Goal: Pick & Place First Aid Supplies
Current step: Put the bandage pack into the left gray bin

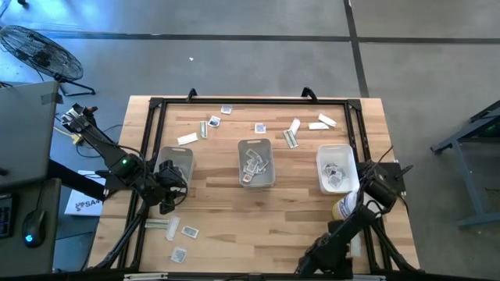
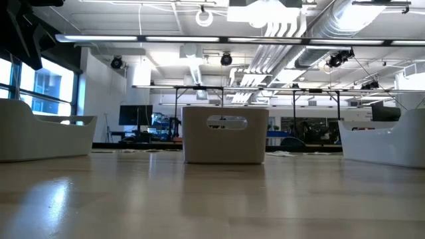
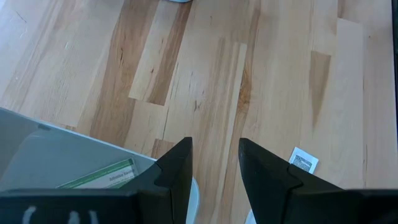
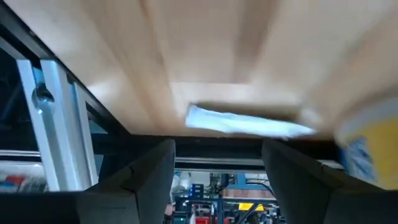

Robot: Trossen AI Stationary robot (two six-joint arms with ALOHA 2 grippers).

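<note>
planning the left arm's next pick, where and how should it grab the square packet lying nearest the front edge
The square packet lies flat on bare wood, apart from its neighbours. Probably best taken from straight above, the left gripper's fingers closing across two opposite edges; nothing stands up for a side approach.

Right wrist view blurs a white packet [image 4: 249,121] and yellow-labelled tub [image 4: 367,140].

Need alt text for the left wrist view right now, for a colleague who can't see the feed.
The left gripper, fingers apart and empty, hangs over bare wooden table at the edge of a grey tray holding a green-white strip packet. A square white sachet with dark print lies on the wood nearby.
</note>
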